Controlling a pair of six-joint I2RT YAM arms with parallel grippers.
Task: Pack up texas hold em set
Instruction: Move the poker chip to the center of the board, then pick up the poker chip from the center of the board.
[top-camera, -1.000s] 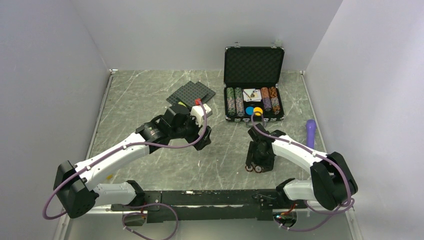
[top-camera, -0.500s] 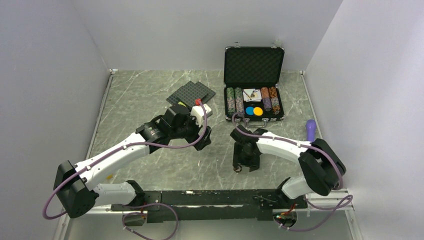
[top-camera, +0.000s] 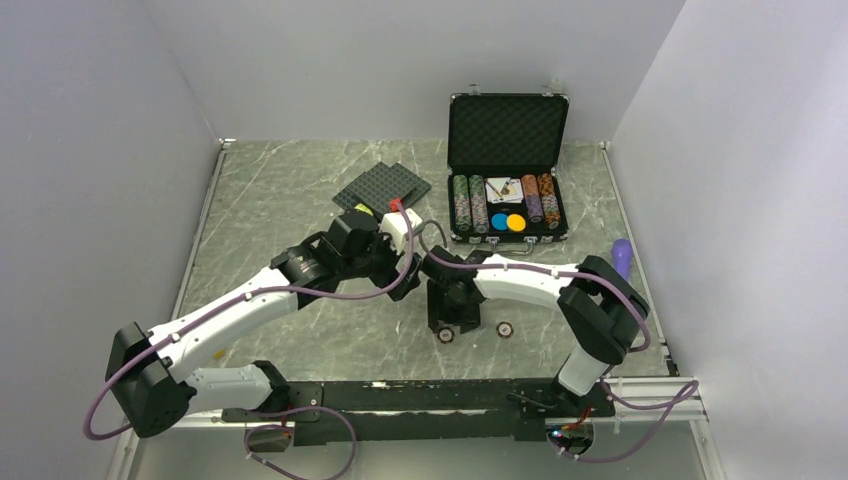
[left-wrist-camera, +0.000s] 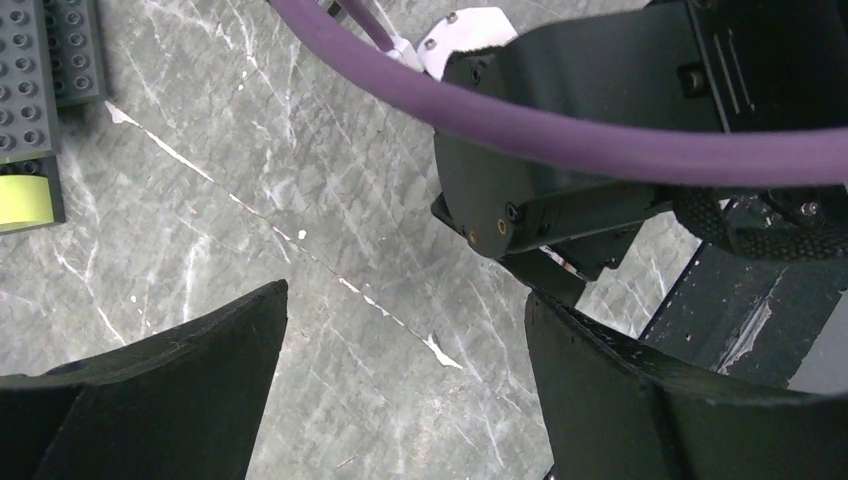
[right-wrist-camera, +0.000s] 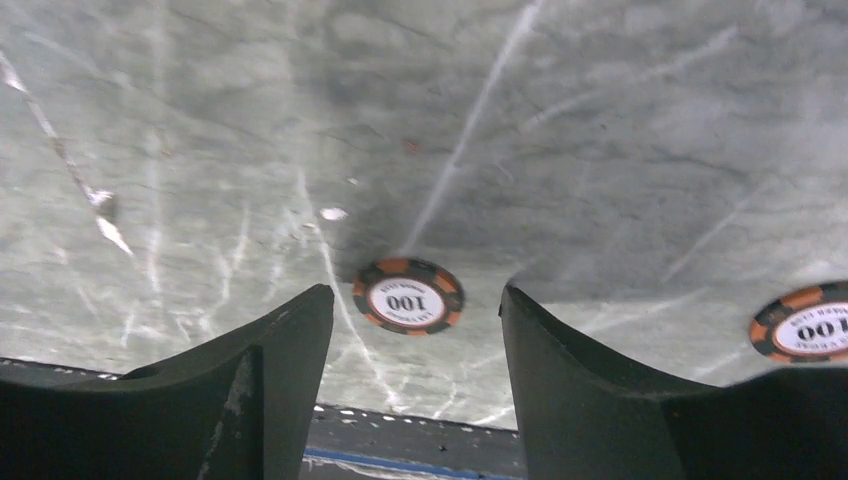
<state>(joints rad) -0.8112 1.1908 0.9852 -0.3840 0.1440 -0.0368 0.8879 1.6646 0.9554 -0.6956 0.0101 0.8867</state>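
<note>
Top external view: the black briefcase is seen open at the far right of the table, with chip stacks, cards, a blue disc and an orange disc laid inside. Two loose chips are lying flat on the near side, well apart from the case. The right gripper is held over the left chip, fingers spread, nothing pinched; the right chip is just beside. The left gripper is also spread and empty, near the grey studded plates.
</note>
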